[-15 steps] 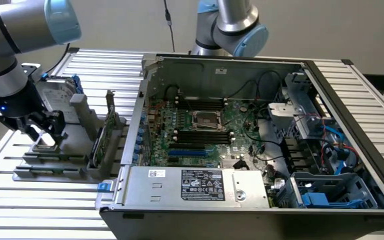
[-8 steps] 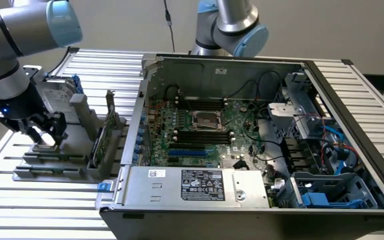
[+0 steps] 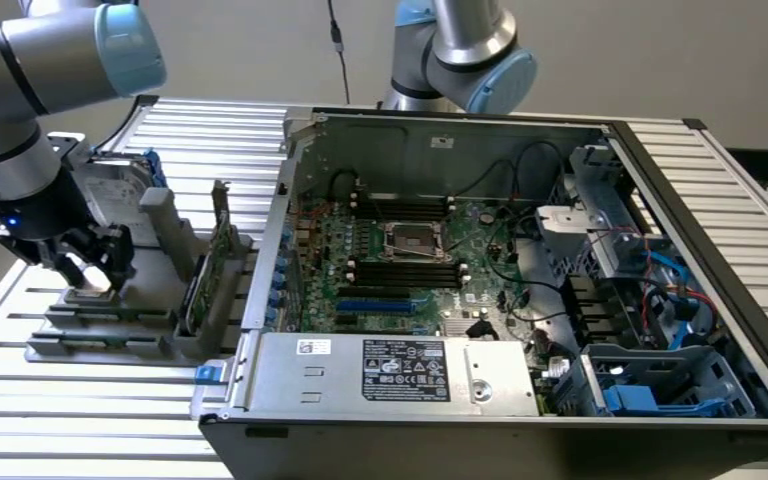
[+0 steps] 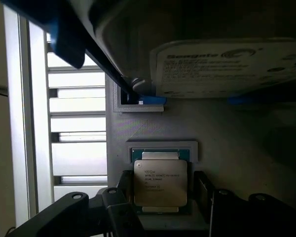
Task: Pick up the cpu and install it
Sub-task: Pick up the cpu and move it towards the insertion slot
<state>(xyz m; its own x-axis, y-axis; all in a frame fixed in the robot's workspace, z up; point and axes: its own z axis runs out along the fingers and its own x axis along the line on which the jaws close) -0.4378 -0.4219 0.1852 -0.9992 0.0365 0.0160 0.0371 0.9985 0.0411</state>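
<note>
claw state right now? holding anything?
Claw: open, poised over the cpu with a finger on each side; nothing gripped.

A small flat square chip with a dull silver metal top [image 4: 160,182], edged in green, lies face up and level, rows of dark printed lettering across its lid, seated squarely in the shallow recess of a pale grey holder [image 4: 237,148], not lifted.

The cpu [image 4: 160,182] lies in the fixture rack [image 3: 104,328], between the parted fingers of the gripper [image 3: 88,280]; the hard drive [image 4: 227,66] stands near it; the computer case [image 3: 491,450] sits to the rack's right in the exterior view.
</note>
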